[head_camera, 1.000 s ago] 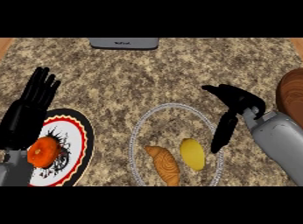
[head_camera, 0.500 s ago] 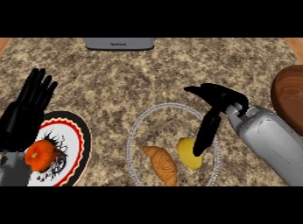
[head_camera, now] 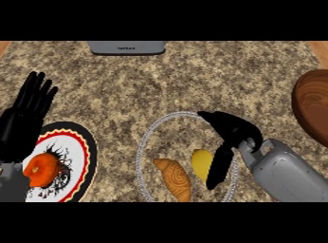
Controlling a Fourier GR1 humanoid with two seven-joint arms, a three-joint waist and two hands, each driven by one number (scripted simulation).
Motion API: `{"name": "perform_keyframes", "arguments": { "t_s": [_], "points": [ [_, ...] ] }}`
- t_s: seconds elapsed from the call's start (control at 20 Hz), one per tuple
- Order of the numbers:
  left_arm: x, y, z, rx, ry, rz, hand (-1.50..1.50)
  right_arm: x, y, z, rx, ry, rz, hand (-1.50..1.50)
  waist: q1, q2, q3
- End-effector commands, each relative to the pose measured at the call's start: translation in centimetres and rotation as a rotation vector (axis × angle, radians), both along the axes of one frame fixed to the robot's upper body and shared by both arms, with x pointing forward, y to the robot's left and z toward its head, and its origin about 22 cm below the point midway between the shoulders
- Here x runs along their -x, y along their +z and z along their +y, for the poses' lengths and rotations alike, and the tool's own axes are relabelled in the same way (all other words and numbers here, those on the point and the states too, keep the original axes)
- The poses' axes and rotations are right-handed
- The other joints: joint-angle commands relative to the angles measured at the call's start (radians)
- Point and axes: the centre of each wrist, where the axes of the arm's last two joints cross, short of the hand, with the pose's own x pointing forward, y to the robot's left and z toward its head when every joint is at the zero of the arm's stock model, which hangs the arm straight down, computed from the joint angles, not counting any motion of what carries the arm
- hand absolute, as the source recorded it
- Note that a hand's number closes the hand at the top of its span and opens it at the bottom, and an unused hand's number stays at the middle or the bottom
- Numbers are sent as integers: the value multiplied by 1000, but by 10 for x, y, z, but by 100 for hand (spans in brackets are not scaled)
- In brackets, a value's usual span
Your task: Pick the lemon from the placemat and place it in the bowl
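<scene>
The yellow lemon (head_camera: 201, 161) lies on a round placemat (head_camera: 157, 129) with a pale rim, beside a brown croissant (head_camera: 174, 178). My right hand (head_camera: 228, 142) hangs over the mat's right part, fingers pointing left and thumb stretched down along the lemon's right side, partly covering it. Its fingers are straight, not curled round the fruit. The brown wooden bowl (head_camera: 322, 109) sits at the right edge, cut off by the view. My left hand (head_camera: 22, 116) rests open at the left, fingers up.
A white plate (head_camera: 76, 161) with a red and black rim holds an orange fruit (head_camera: 41, 169) at the lower left, just under my left hand. A grey appliance (head_camera: 127, 47) sits at the counter's far edge. Wooden strips show at both upper corners.
My right hand has moved left and down from beside the mat to over it, reaching the lemon's right side. The view shifted a little to the right. My left hand stays put.
</scene>
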Motion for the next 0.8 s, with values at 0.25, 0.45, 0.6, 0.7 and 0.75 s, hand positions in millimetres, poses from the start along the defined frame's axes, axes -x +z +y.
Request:
{"name": "perform_keyframes", "arguments": {
  "t_s": [0.25, 0.45, 0.6, 0.7, 0.75],
  "points": [
    [-8, 3, 9, 8, 10, 0, 0, 28, -27, 15, 93, -52, -56, -150, 5, 3, 0],
    [-3, -6, 4, 4, 5, -10, 0, 23, -27, -12, 92, -55, -65, -150, 4, 3, 0],
    [5, -23, -6, 3, 1, -17, 0, 18, -49, 1, 106, -56, -20, -150, 8, 4, 0],
    [-7, -1, -10, 13, -17, 5, 0, 16, -48, 5, 117, -55, -10, -150, 6, 3, 1],
    [11, -12, -7, 23, -11, -6, 0, 21, -62, -1, 121, -39, -12, -150, 9, 3, 1]
  ]
}}
